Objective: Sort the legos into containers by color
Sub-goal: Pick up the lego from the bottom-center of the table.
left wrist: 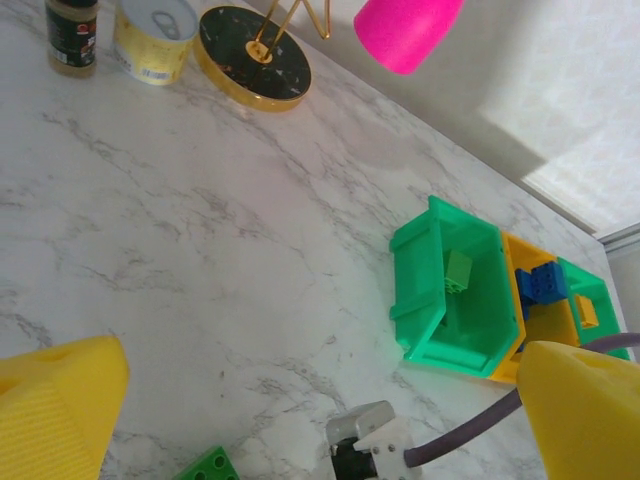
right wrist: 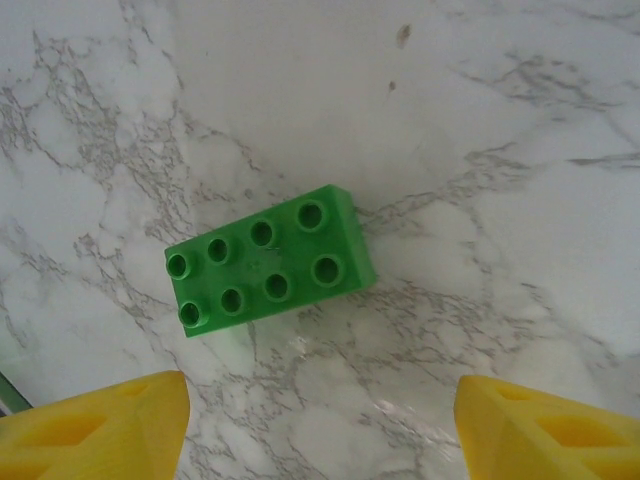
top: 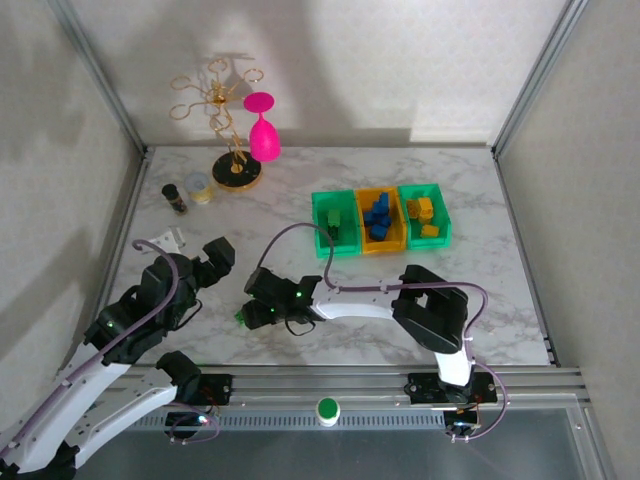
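Observation:
A green eight-stud lego [right wrist: 265, 262] lies flat on the marble, just ahead of my right gripper [right wrist: 320, 430]. That gripper is open, and its yellow fingertips [right wrist: 95, 430] stand wide with nothing between them. From above, the right gripper [top: 255, 310] hovers over this lego [top: 241, 317] at the table's near centre. My left gripper [top: 205, 262] is open and empty to the left. Three containers stand in a row. The left green one [top: 335, 222] holds green legos, the yellow-orange one [top: 381, 220] blue legos, and the right green one [top: 425, 215] yellow-orange legos.
At the back left, a gold stand [top: 235, 170] carries a pink glass [top: 264, 135]. A dark jar [top: 176, 198] and a tin can [top: 199, 187] stand beside it. A small white camera mount sits on the left arm. Metal frame posts and walls enclose the table.

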